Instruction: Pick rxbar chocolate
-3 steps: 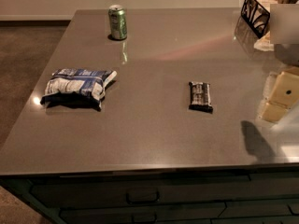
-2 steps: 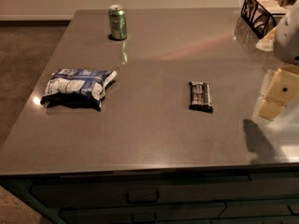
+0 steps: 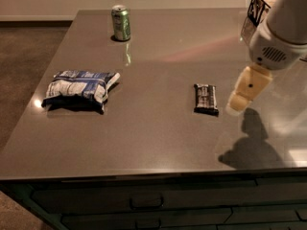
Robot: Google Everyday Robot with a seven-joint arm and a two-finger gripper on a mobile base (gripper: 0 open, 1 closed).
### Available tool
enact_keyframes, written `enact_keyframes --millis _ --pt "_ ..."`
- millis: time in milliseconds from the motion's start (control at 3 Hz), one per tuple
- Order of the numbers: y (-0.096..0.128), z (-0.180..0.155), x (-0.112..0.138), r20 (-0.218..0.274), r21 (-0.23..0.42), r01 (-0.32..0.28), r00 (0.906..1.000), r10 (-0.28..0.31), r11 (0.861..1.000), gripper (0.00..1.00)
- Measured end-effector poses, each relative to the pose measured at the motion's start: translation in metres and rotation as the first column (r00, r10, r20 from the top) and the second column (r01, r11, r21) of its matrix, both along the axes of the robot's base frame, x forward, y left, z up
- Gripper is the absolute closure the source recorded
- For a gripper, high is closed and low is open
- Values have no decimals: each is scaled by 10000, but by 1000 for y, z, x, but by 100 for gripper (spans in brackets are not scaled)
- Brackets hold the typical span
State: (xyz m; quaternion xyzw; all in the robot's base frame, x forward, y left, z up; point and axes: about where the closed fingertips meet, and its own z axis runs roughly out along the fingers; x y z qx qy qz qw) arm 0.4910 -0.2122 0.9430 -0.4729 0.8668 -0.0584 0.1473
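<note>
The rxbar chocolate [image 3: 206,98] is a small flat bar in a black wrapper with pale lettering. It lies flat on the grey table [image 3: 158,138], right of the middle. My gripper [image 3: 242,97] hangs from the white arm at the right, just right of the bar and a little above the table. It holds nothing and casts a shadow on the table below it.
A crinkled blue-and-white bag [image 3: 79,88] lies at the left. A green can [image 3: 121,23] stands upright at the back. A dark wire basket [image 3: 261,8] stands at the back right behind the arm. Drawer fronts [image 3: 144,202] run below the table's front edge.
The arm and gripper have moved left, closer to the bar. The bar, bag and can have not moved.
</note>
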Motion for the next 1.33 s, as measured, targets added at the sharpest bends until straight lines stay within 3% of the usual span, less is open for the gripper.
enact_keyframes --millis 333,667,1000,1333 --pt "2 -23 21 57 -58 1472 9891 -1472 9891 0" --pt "-2 -44 33 -129 73 3061 9519 -3060 9520 0" --pt "4 -64 42 -480 452 4534 8910 -4514 8902 0" --pt "15 -83 51 -1012 940 5735 8187 -5653 8138 0"
